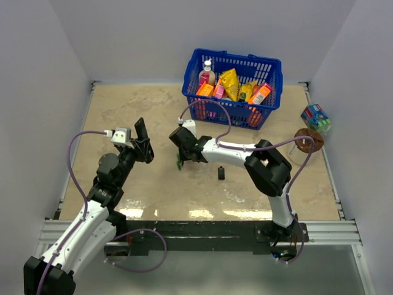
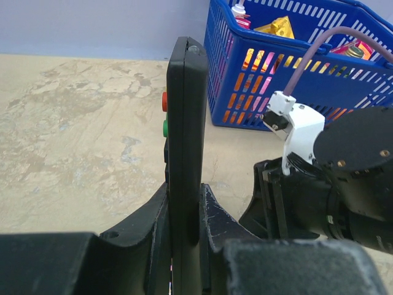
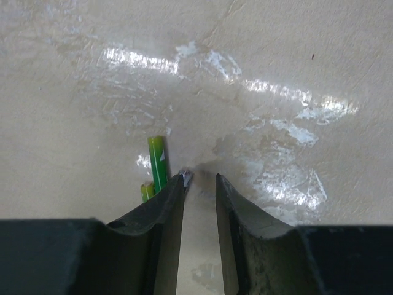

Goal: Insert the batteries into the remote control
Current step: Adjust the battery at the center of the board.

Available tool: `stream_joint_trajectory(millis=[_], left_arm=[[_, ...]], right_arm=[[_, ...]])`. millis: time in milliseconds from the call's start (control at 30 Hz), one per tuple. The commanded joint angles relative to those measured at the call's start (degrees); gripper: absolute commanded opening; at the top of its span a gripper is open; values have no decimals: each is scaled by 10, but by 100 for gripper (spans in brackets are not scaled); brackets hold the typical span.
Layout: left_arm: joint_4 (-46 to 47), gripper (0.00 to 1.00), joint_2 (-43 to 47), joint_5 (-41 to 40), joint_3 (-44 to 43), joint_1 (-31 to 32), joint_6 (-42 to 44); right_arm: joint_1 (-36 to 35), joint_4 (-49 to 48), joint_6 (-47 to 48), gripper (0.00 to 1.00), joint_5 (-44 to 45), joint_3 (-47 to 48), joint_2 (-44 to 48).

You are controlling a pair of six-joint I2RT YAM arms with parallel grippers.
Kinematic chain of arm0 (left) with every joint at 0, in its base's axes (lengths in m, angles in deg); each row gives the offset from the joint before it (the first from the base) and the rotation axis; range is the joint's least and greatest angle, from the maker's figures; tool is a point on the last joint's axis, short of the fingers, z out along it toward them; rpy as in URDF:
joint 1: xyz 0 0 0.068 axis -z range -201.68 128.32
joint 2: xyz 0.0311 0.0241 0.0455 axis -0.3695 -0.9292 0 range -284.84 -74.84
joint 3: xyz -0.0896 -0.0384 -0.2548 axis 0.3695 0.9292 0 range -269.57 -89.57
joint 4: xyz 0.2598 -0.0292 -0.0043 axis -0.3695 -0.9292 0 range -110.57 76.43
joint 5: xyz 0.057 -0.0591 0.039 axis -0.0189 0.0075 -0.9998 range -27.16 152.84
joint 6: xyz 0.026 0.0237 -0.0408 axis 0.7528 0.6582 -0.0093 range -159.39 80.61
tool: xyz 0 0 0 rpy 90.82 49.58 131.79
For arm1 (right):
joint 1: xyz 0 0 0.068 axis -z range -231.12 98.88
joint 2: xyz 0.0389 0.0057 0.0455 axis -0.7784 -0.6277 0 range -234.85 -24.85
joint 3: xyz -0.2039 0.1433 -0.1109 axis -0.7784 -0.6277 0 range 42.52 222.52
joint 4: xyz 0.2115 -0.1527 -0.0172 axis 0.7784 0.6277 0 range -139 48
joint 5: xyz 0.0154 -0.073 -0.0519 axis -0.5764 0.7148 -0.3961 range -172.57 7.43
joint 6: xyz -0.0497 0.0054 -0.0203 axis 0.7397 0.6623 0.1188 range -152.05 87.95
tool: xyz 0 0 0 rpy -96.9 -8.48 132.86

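My left gripper (image 2: 186,190) is shut on the remote control (image 2: 186,123), a slim black bar standing upright with its edge toward the camera and red and green buttons on its left side. From above, the remote control (image 1: 140,130) rises out of the left gripper (image 1: 143,149). My right gripper (image 3: 200,178) points down at the table, its jaws a narrow gap apart with only bare table between them. Two green batteries (image 3: 158,163) lie just outside its left finger (image 3: 166,209), partly hidden by it. The batteries (image 1: 179,164) lie at the right gripper (image 1: 182,158) in the top view.
A blue basket (image 1: 270,67) full of packets stands at the back. A small black piece (image 1: 221,173) lies on the table right of the batteries. A blue-green box (image 1: 315,117) and a brown roll (image 1: 305,140) sit at the right edge. The right arm (image 2: 344,184) is close beside the remote.
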Motion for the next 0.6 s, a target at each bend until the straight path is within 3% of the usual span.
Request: stream_joint_trajectory(millis=[0, 567], left_arm=[[49, 0, 2, 8, 1, -2, 12], [52, 0, 2, 15, 1, -2, 10]], right_arm=[[6, -3, -14, 29, 1, 27, -8], [7, -5, -17, 29, -29, 43, -28]])
